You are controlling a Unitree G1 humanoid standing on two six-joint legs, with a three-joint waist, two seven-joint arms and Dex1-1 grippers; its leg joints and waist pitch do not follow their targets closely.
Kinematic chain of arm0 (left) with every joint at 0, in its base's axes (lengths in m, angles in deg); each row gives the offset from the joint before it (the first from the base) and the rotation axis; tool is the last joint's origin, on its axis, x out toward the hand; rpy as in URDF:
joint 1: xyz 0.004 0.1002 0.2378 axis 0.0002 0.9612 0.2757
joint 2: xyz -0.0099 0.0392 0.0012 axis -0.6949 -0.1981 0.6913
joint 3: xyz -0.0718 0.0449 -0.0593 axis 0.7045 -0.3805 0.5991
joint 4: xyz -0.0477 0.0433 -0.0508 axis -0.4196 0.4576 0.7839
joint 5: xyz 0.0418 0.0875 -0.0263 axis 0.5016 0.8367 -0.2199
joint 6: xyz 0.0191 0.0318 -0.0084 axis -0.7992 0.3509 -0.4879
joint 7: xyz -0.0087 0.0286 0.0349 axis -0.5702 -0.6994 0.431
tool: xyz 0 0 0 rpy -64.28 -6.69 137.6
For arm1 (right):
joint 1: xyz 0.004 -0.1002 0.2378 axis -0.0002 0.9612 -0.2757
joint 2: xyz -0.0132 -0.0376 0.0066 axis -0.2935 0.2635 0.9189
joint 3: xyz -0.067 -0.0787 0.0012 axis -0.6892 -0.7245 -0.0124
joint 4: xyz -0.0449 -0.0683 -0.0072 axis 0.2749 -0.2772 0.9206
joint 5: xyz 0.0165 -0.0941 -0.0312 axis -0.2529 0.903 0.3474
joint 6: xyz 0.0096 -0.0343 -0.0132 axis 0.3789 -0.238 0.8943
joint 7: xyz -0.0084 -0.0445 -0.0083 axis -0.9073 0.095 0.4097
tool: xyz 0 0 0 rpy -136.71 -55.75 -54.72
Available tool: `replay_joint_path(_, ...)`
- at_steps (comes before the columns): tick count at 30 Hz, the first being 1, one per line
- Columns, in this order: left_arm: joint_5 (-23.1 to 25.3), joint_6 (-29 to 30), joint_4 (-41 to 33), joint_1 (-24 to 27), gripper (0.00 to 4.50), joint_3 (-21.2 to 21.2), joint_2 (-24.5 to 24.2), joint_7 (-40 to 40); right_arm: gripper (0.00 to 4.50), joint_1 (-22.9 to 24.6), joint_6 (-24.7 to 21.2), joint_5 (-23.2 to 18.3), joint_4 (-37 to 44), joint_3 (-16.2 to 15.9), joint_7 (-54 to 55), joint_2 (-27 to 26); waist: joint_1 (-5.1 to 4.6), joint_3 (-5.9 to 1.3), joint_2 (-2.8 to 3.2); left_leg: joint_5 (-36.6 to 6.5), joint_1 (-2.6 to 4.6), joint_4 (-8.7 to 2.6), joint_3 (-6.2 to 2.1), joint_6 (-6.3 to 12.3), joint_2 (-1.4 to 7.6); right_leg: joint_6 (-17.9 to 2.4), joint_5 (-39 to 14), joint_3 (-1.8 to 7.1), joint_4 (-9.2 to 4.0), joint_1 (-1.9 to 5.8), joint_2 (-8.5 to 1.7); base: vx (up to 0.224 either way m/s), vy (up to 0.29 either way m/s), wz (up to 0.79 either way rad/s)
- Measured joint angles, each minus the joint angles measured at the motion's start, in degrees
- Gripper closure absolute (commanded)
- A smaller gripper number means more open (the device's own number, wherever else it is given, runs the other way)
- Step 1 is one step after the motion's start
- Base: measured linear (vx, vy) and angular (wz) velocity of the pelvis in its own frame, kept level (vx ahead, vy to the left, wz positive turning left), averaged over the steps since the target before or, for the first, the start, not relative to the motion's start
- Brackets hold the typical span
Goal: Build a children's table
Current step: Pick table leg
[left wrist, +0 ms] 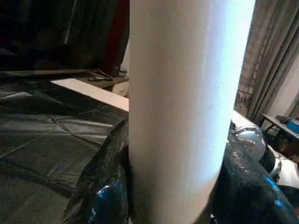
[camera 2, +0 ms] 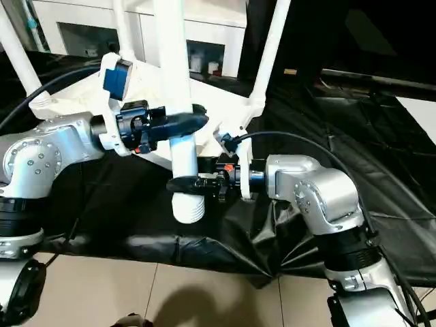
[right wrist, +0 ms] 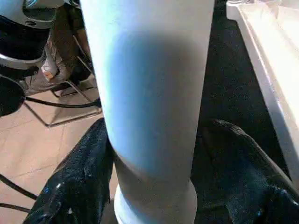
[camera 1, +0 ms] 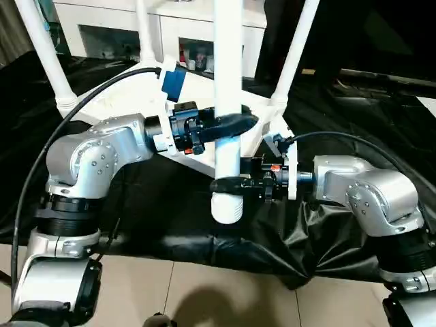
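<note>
Tabletop (camera 1: 122,102) lies upside down on the black-sheeted work table (camera 1: 368,122), three white legs already standing up out of its corner sockets: one at the far left corner (camera 1: 44,51), one behind (camera 1: 145,30), one at the right corner (camera 1: 294,51). The fourth leg (camera 1: 227,102) is upright in front of the tabletop's near corner, its thick ribbed end hanging just past the work table's front edge, not yet in a socket.

Both grippers have it. The left gripper (camera 1: 235,124) clamps the leg higher up, black fingers (left wrist: 105,186) pressed to either side of the tube. The right gripper (camera 1: 231,184) has its fingers on either side of the leg lower down, near the ribbed end; in its wrist view one finger (right wrist: 77,182) touches the tube while the other stands a little off it, so that hold looks loose.

I take this as the last leg being fitted. Next, I reckon, the ribbed end must be carried over the tabletop's empty near socket, kept upright, and pressed down into it, the lower hold firmed up first.
</note>
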Motion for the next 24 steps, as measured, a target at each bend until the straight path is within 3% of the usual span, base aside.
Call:
replay_joint_path(5, 0.1, -0.5, 0.9, -0.5, 2.65, -0.1, 0.0, -0.2, 2.12, -0.9, -0.3, -0.6, -0.9, -0.2, -0.9, 0.0, -0.05, 0.00, 0.00, 0.0, 0.00, 0.00, 0.00, 0.00, 0.00, 0.0, 0.0, -0.01, 0.01, 0.00, 0.00, 0.000, 0.000, 0.00)
replay_joint_path(12, 0.6, -1.4, 1.3, -0.8, 2.65, 0.1, 0.3, 0.1, 2.53, -1.0, 0.1, -0.7, -0.9, -0.2, -0.3, -0.4, -0.02, 0.00, 0.00, 0.0, 0.00, 0.00, 0.00, 0.00, 0.00, 0.0, 0.0, 0.00, 0.01, 0.00, 0.00, 0.000, 0.000, 0.00)
replay_joint_path(13, 1.0, -1.7, 1.6, -0.9, 2.65, 0.7, 1.2, 1.6, 2.54, -1.0, 0.3, -0.5, -1.0, 0.1, 0.4, -0.9, 0.01, 0.00, 0.00, 0.0, 0.00, 0.00, 0.00, 0.00, 0.00, 0.0, 0.0, 0.00, 0.01, 0.00, 0.00, 0.000, 0.000, 0.00)
replay_joint_path(14, 1.2, -2.1, 2.2, -0.9, 2.09, 1.3, 2.2, 3.4, 2.57, -1.0, 0.6, -0.4, -1.4, 0.6, 1.4, -1.5, 0.03, -0.01, -0.01, 0.0, 0.00, 0.01, 0.01, 0.00, 0.00, 0.0, 0.0, -0.01, 0.01, 0.00, -0.01, 0.000, 0.000, 0.00)
replay_joint_path(15, 1.5, -2.4, 2.5, -0.9, 1.95, 1.6, 2.8, 4.9, 2.60, -1.0, 0.8, -0.2, -1.7, 0.8, 2.2, -1.9, 0.03, -0.01, -0.01, 0.0, 0.00, 0.01, 0.00, 0.00, 0.00, 0.0, 0.0, -0.01, 0.02, 0.00, -0.01, 0.000, 0.000, 0.00)
replay_joint_path(21, 7.9, -6.8, 2.9, -1.4, 1.83, 2.6, 6.0, 17.2, 2.64, -1.0, 1.5, 3.1, -4.7, 1.5, 8.4, -3.5, 0.07, -0.01, -0.01, 0.0, -0.01, 0.01, 0.00, -0.03, 0.00, 0.0, 0.0, -0.02, 0.02, 0.00, -0.01, 0.000, 0.000, 0.00)
replay_joint_path(24, 8.4, -7.3, 3.1, -1.4, 1.83, 3.5, 7.3, 20.9, 2.64, -1.0, 2.6, 4.6, -5.4, 1.5, 10.4, -4.5, 0.02, -0.01, -0.02, 0.0, -0.03, 0.00, 0.00, -0.03, 0.00, 0.0, 0.0, -0.02, 0.01, -0.02, -0.01, 0.000, 0.000, 0.00)
